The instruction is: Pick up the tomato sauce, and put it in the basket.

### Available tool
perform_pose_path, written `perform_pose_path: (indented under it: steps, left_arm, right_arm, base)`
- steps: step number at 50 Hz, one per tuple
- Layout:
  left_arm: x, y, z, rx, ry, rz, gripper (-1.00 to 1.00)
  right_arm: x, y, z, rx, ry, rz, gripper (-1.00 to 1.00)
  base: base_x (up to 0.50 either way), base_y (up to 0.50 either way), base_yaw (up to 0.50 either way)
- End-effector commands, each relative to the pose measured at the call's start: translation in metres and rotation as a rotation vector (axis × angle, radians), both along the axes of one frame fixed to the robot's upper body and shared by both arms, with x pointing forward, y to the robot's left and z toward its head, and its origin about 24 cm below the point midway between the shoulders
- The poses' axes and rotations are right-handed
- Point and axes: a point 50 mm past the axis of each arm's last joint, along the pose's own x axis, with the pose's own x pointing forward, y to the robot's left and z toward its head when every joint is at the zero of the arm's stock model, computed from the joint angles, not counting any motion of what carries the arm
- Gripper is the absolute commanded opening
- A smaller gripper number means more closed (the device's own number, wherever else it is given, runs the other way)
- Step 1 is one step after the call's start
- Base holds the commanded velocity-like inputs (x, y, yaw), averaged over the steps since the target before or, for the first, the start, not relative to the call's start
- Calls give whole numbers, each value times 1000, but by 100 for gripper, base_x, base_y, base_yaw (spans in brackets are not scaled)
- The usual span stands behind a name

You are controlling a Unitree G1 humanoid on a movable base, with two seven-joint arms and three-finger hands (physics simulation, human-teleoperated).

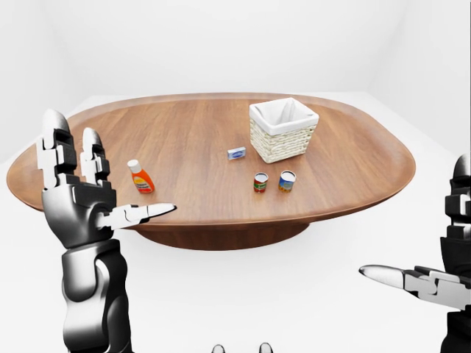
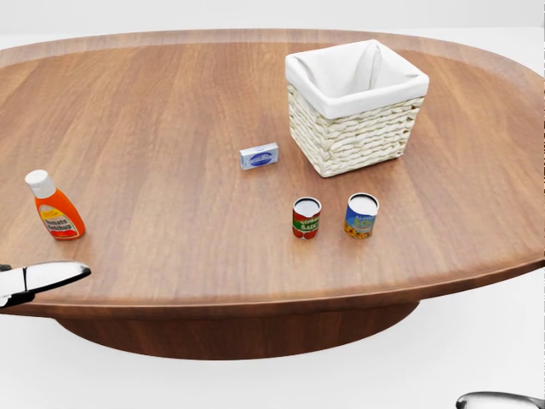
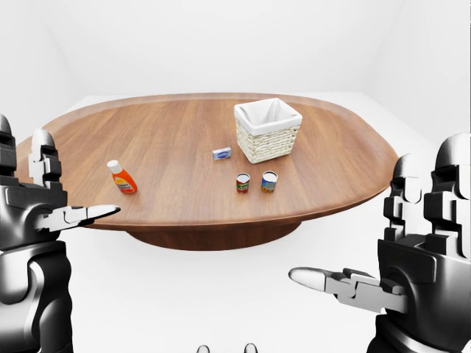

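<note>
The tomato sauce can (image 2: 306, 218), red and green with a white top, stands upright on the wooden table (image 2: 170, 111), below the basket in the head view. The wicker basket (image 2: 353, 141) has a white cloth lining and nothing showing inside. My left hand (image 1: 103, 176) is raised, open and empty, off the table's near edge at the left of the left-eye view. My right hand (image 3: 383, 235) is open and empty too, low at the right of the right-eye view. Both hands are well apart from the can. Only their thumb tips show in the head view.
A blue can (image 2: 361, 215) stands just right of the tomato sauce can. An orange ketchup bottle (image 2: 54, 215) is at the table's left. A small blue box (image 2: 259, 156) lies left of the basket. White floor surrounds the oval table.
</note>
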Motion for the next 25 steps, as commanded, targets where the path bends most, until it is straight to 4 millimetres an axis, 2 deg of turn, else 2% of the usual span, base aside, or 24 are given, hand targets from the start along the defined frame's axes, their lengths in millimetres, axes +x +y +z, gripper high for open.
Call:
perform_pose_path:
  steps: [1,25]
  left_arm:
    - [-1,-2,0,6,0,-6,100]
    - [-2,-3,0,16,-2,-5,100]
  right_arm:
    - [-1,1,0,3,10,3,100]
    - [-1,-1,0,-4,14,-2,100]
  base:
    - [0,-25,0]
    - [0,-25,0]
